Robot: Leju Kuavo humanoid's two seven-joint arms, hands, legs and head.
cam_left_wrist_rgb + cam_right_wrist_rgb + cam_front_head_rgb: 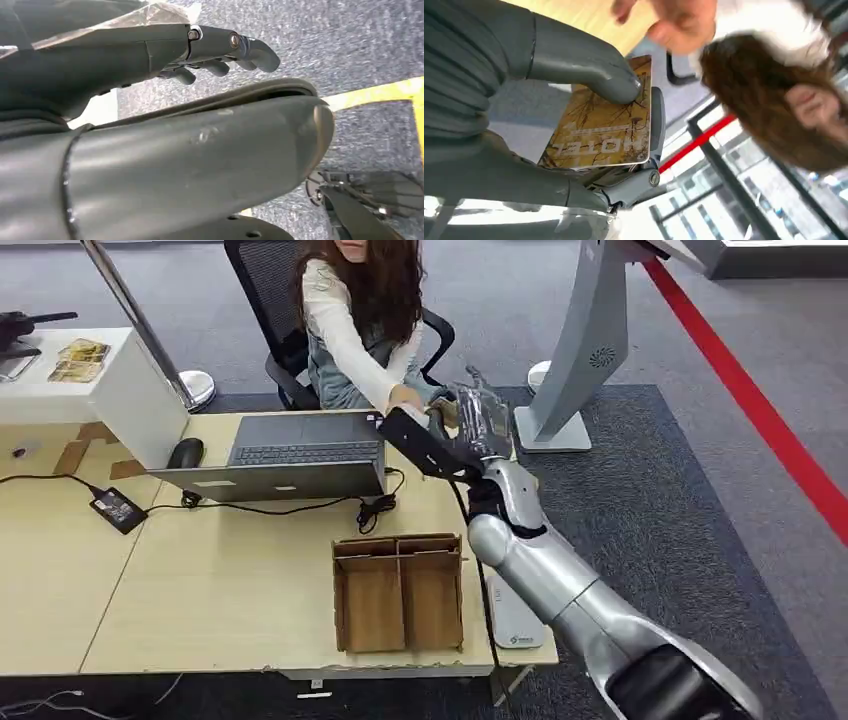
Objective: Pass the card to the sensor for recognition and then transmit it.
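Golden card (604, 127), thin, stiff, light, maybe slippery. Pinched flat under right hand (549, 100) thumb, beyond worktop (200, 580) far edge, near person's hand (674, 22). Best taken by free edge. Left hand (220, 50) holding nothing, fingers loosely curled.

The head view looks down from high onto the tabletop (200, 590); both wrist views sit close behind each robot hand, the right sharing the seated person (355, 320) with it.
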